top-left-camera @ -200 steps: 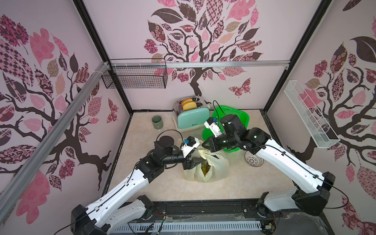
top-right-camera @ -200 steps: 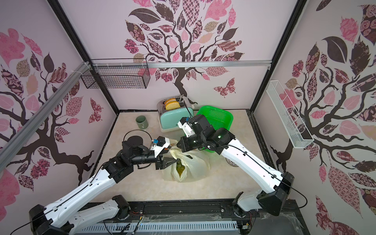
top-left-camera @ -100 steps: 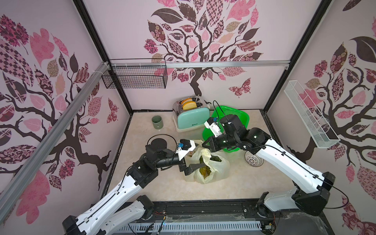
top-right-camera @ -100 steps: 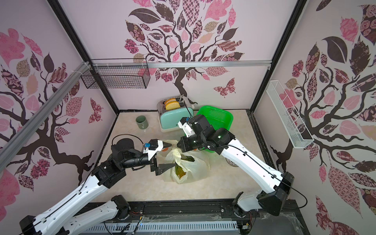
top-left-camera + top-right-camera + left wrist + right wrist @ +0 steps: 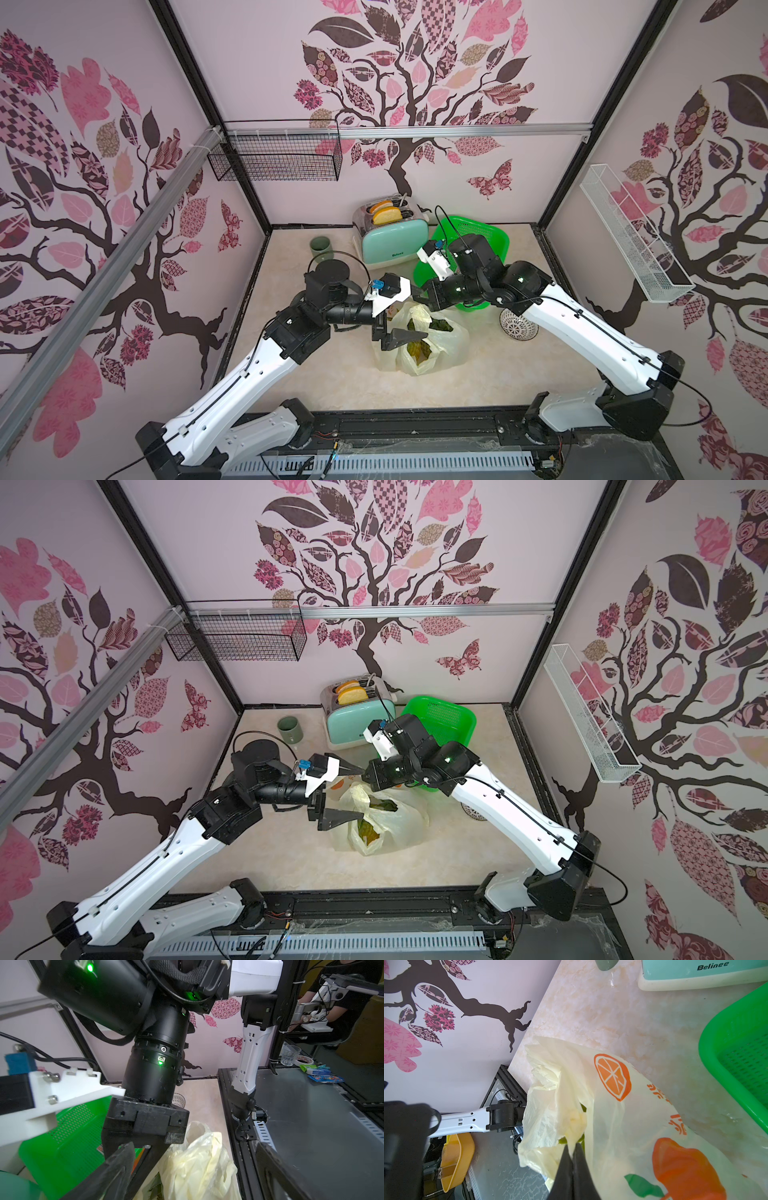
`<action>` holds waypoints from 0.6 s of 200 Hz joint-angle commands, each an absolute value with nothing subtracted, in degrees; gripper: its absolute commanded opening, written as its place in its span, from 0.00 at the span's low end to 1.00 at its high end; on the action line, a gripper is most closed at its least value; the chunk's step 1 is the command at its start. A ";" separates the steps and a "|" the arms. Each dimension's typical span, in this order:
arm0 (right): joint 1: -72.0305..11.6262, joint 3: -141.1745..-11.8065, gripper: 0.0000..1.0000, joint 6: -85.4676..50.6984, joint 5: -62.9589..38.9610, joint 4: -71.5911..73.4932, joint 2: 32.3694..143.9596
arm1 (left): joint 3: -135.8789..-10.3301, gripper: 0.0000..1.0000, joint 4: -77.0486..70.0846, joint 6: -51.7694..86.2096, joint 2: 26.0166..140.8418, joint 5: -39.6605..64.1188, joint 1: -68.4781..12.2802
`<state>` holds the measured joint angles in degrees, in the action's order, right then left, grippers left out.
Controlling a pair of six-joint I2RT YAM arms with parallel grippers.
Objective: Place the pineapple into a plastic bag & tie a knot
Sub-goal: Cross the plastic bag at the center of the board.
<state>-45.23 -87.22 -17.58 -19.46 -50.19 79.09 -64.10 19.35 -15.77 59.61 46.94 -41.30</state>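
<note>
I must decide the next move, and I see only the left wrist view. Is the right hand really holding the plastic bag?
Observer: Yes. In the right wrist view the right hand is shut on a fold of the plastic bag, near its mouth.
Operator: Where does my left hand stand over the bag?
Observer: In a top view the left hand, open, has one finger over the bag's mouth and the other close to the right hand.
Operator: Is the bag closed?
Observer: No. In both top views its mouth gapes, and the pineapple shows inside.
</note>
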 commanded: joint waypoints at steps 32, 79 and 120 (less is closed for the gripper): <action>-45.33 -87.57 0.00 -17.32 -19.52 -50.74 78.09 | -67.50 0.55 24.74 -19.98 62.87 48.52 -41.49; -45.34 -87.69 0.00 -16.47 -17.49 -51.14 77.22 | -64.77 0.00 23.46 -19.35 60.29 43.28 -41.55; -45.09 -90.10 0.00 -13.83 -13.14 -51.84 75.41 | -57.79 0.00 21.01 -16.48 55.79 35.46 -41.09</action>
<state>-45.19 -87.29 -16.16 -16.56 -51.24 77.93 -60.97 22.48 -18.55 57.58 40.62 -41.30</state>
